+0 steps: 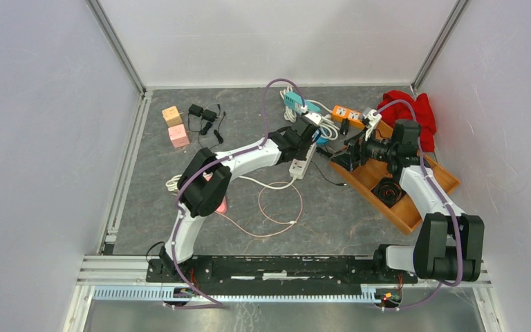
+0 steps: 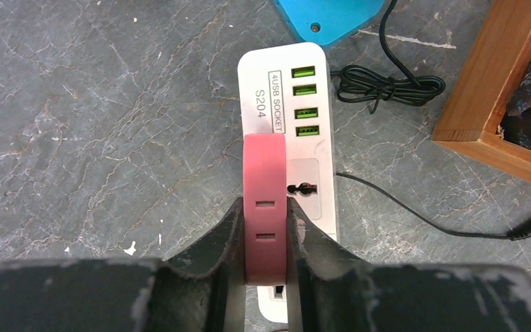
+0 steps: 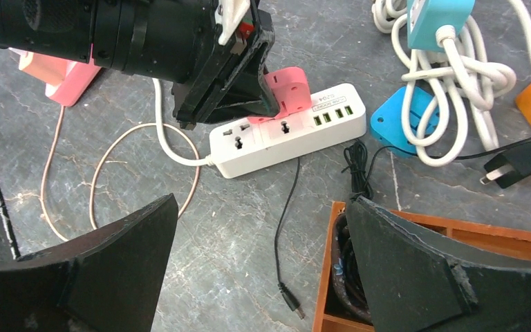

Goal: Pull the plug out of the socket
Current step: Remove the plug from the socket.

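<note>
My left pincer (image 2: 265, 232) is clenched on the pink plug (image 2: 265, 162). One finger presses on each flat side of it. The plug stands in the white socket strip (image 2: 312, 183), beside the free outlet and below the row of green USB ports. It seems fully seated, but I cannot see the pins.

I judge the plug to be hard plastic, light and stiff, with smooth sides that may slip under the pads. The hold on the two flat faces looks right to me, and a grip low on the body, close to the strip, gives less tilting. The pull should go straight up along the pins. The strip itself also looks light and nothing fixes it, so I expect it may rise together with the plug.

My right pincer (image 3: 261, 207) is released, with its jaws wide apart, and it hangs over the edge of the wooden tray (image 3: 456, 232), holding nothing.

The table (image 2: 97, 124) is grey, like stone, flat and probably slippery. A blue adapter (image 2: 328, 17) and a thin black cable (image 2: 415, 214) lie near the strip. White walls (image 1: 276, 41) close the space on three sides.
</note>
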Tool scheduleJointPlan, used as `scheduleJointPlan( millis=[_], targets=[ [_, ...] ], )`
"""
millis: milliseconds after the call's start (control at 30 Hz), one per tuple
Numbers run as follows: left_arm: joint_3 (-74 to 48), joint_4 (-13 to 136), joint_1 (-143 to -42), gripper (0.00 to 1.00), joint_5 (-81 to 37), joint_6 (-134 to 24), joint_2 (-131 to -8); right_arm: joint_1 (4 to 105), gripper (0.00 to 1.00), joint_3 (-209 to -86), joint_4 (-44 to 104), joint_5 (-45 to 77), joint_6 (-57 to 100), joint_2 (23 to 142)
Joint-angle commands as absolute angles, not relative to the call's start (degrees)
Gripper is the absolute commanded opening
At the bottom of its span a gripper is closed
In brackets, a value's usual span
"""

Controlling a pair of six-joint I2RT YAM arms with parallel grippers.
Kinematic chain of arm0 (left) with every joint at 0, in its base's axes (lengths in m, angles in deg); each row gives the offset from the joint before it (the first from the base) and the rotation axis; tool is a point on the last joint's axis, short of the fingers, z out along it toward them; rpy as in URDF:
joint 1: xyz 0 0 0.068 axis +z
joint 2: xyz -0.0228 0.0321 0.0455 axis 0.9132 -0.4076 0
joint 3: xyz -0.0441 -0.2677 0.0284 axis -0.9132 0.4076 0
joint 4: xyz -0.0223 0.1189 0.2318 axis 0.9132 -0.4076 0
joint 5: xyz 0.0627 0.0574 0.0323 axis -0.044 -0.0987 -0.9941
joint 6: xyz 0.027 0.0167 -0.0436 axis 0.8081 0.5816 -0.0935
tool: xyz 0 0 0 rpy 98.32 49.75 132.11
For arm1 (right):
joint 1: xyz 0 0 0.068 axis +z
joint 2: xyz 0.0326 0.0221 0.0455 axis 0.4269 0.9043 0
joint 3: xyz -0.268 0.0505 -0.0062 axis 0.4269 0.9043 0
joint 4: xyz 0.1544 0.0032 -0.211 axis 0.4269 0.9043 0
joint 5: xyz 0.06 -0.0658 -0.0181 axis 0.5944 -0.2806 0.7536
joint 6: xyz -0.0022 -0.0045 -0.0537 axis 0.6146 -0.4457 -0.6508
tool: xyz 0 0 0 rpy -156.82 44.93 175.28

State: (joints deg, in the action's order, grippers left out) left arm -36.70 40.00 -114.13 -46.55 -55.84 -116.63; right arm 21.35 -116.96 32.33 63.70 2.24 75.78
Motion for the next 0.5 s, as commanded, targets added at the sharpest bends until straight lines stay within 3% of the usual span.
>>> scheduleJointPlan(
  millis=[0, 100, 467],
  targets=[
    [-34.26, 41.89, -112.41, 0.14, -43.72, -57.7, -113.43, 21.01, 0.98, -116.76, 27.35, 67.13, 5.69, 76.57],
    [-33.41, 42.45, -112.05, 0.02, -43.36, -57.61, -112.53, 21.12, 0.98, -115.73, 24.97, 69.09, 8.44, 77.47],
    [-21.33, 55.43, -111.74, 0.02, -44.95, -60.56, -100.85, 23.91, 0.98, -110.9, 11.55, 72.62, 22.65, 81.2]
  ],
)
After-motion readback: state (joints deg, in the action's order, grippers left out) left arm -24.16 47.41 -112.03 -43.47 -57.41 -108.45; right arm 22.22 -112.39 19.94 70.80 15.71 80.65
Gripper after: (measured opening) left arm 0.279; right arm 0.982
